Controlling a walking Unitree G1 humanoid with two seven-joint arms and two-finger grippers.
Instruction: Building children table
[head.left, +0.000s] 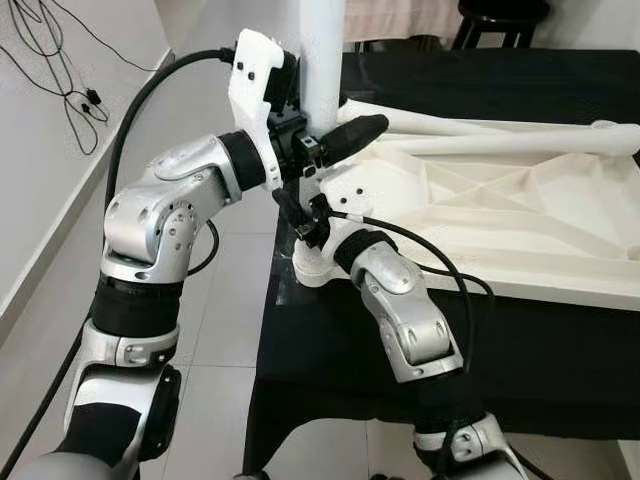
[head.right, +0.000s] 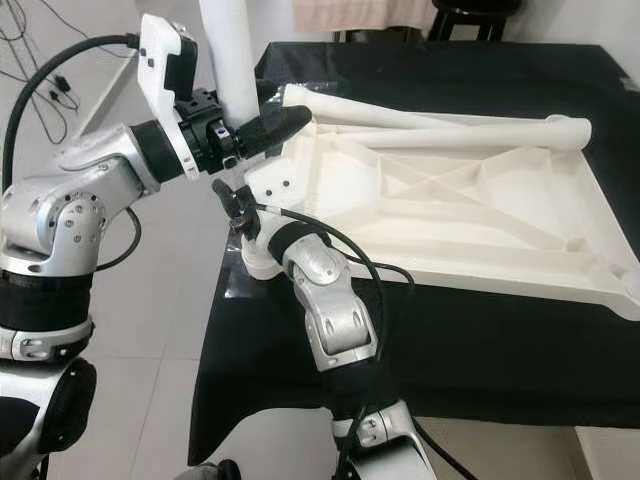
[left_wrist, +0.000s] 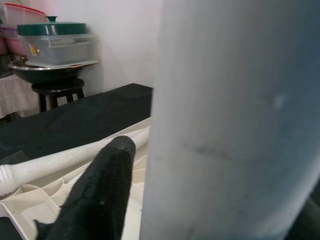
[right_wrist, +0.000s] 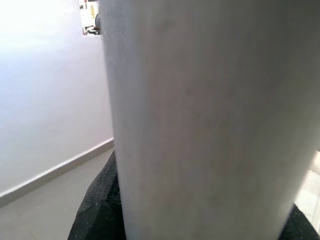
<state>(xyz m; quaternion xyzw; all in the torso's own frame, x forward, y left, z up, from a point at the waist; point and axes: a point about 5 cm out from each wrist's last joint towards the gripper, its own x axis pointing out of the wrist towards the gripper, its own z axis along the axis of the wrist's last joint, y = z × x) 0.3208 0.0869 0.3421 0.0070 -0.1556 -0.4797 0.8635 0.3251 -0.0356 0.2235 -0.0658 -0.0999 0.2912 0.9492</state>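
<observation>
A white table top (head.left: 500, 210) lies upside down on the black-covered table (head.left: 340, 350). At its near left corner a white table leg (head.left: 322, 50) stands upright. My left gripper (head.left: 335, 128) is shut on this leg partway up, with one black finger (left_wrist: 100, 195) beside the leg (left_wrist: 235, 125) in the left wrist view. Lower down, close to the corner socket (head.right: 258, 262), my right gripper (head.right: 238, 208) is shut on the same leg (right_wrist: 200, 125), and a black finger (right_wrist: 97, 210) shows at its side. Two loose white legs (head.right: 450, 130) lie across the far side of the top.
The black table's left edge runs just past the leg, with tiled floor (head.left: 230, 300) beyond. Cables (head.left: 60, 80) hang on the left wall. A dark stool (left_wrist: 55, 90) with a bowl and lidded containers stands behind the table.
</observation>
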